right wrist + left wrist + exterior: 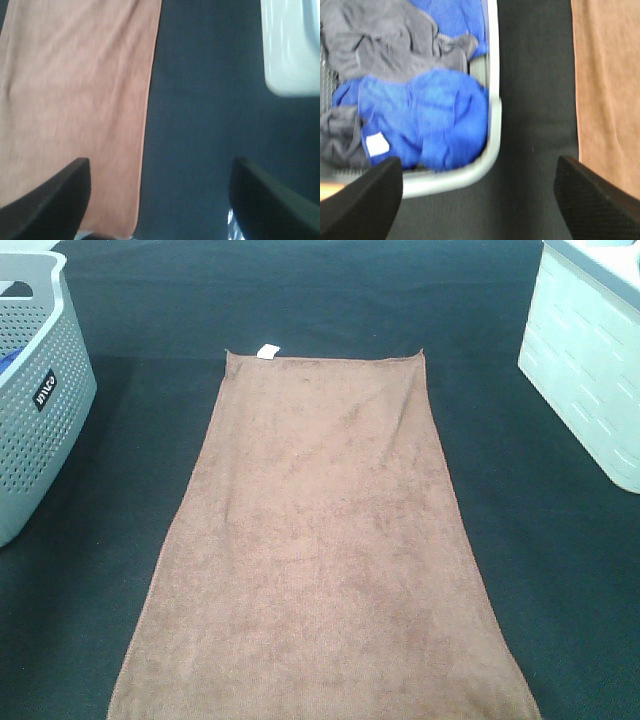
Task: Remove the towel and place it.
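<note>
Black cloth covers my table, and the towel lies flat on it. My left gripper and right gripper hang spread wide beside the towel's long edges, holding nothing.

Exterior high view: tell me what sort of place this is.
Probably a laundry-sorting bench set up for a robot: a brown towel spread flat on a black table covering, a perforated grey basket holding crumpled cloths, and a white bin.

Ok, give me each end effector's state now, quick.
Left end effector: open, holding nothing.
Right end effector: open, holding nothing.
</note>
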Tool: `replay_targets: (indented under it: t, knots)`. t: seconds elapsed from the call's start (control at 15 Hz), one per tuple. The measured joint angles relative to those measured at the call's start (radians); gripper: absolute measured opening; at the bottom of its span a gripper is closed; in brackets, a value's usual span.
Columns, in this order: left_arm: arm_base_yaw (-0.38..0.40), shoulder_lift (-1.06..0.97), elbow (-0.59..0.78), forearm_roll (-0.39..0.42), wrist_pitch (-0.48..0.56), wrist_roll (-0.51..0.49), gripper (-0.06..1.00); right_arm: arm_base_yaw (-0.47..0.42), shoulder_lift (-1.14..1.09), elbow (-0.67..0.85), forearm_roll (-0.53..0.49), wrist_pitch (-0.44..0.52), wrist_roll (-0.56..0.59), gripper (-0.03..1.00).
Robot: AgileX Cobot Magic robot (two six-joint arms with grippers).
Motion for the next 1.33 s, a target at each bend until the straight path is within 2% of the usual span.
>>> replay_targets:
  t: [0.13, 0.27, 0.6, 0.87, 1.2, 1.33]
  knots:
    - [0.000, -0.210, 0.194, 0.009, -0.015, -0.002, 0.78, 0.000, -0.195, 0.175, 0.000, -0.004, 0.021, 0.73]
    - [0.000, -0.402, 0.319, 0.010, -0.022, -0.002, 0.78, 0.000, -0.394, 0.302, 0.000, -0.006, 0.021, 0.73]
    - [0.000, -0.864, 0.520, 0.018, 0.007, -0.002, 0.78, 0.000, -0.813, 0.464, -0.004, -0.006, 0.000, 0.73]
    - [0.000, -1.086, 0.602, 0.037, 0.099, -0.001, 0.78, 0.000, -1.023, 0.550, -0.025, 0.001, -0.022, 0.73]
    - [0.000, -1.244, 0.690, 0.035, 0.117, 0.005, 0.77, 0.000, -1.182, 0.642, -0.026, 0.013, -0.033, 0.73]
    - [0.000, -1.246, 0.749, 0.000, 0.093, 0.065, 0.77, 0.000, -1.209, 0.713, -0.026, -0.007, -0.062, 0.73]
